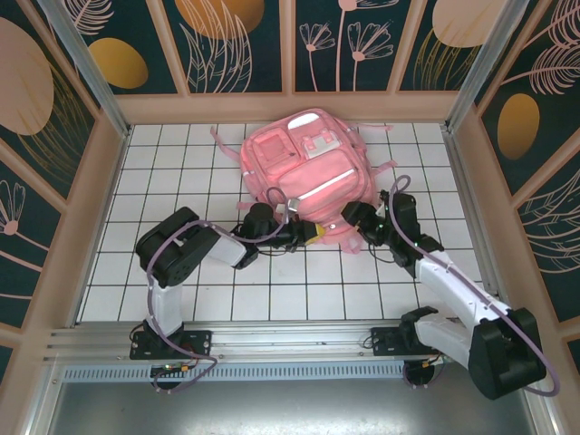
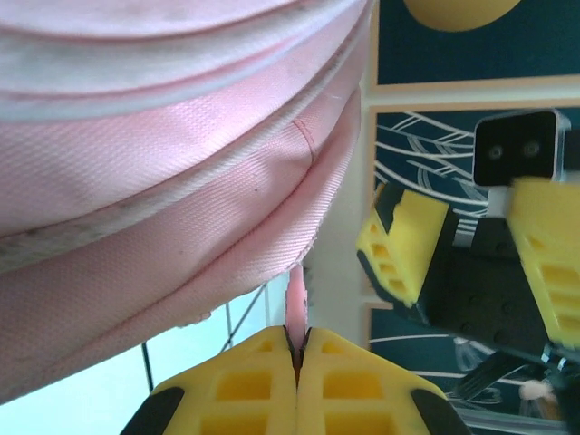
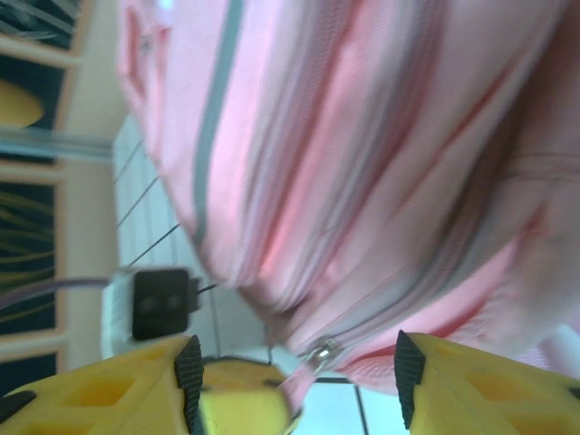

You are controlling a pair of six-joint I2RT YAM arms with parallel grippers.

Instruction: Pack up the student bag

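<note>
Top external: student bag (image 1: 306,168) lies flat, front pockets up, on the white tiled table (image 1: 181,181), centre-back, close to the rear wall. Both arms reach in to its near edge. The left gripper (image 1: 311,234) is at the middle of that edge, w/ the right gripper (image 1: 352,219) near it on the right. Can't tell from up here if either touches the fabric.
Left wrist: L fingers pressed together, clamped on a thin pink tab (image 2: 297,294) hanging from the bag's lower seam. R gripper sits opposite, yellow fingers well apart.
Right wrist: R jaws stand apart at approx mid width, gripping nothing. Metal zip slider (image 3: 322,349) sits just above the gap, w/ the pink tab running down from it toward L's yellow fingertip
</note>
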